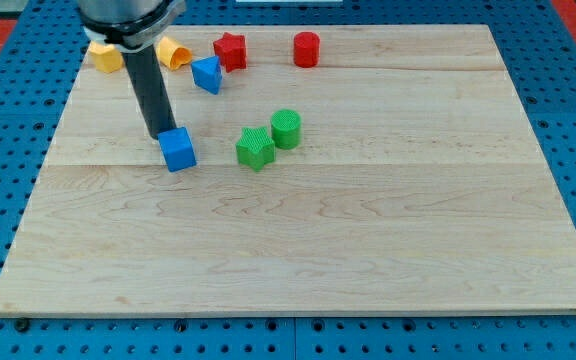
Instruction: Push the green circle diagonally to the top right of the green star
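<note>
Carries no pincer to open or grip, only my tip (pixel 160 135) touching the blue cube (pixel 178 150) on the surface (pixel 368 250), and finds the green circle (pixel 286 128) off to the tip's right, already touching the green star (pixel 255 148) at its top right, leaving seemingly little to do.

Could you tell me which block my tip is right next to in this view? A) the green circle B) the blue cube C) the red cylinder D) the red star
B: my tip ends at the upper left edge of the blue cube, while the green star and green circle sit farther toward the view's right.
</note>
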{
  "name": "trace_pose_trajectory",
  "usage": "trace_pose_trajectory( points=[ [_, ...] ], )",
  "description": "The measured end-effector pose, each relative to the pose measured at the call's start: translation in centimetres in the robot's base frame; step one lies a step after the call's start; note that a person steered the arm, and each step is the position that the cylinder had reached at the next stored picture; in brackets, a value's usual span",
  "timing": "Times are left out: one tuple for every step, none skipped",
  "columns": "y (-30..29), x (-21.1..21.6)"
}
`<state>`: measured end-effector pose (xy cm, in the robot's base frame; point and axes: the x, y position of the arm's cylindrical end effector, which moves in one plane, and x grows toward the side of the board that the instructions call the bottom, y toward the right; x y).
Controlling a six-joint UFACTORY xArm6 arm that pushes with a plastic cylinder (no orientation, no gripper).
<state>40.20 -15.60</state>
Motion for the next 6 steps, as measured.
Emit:
trace_pose_trajectory(
  points=[
    [-3.1, 1.5],
    [-4.3, 2.0],
    [-3.5, 4.6],
    [4.0, 2.9],
    [9.2, 0.5],
    [12.8, -0.1]
  ],
)
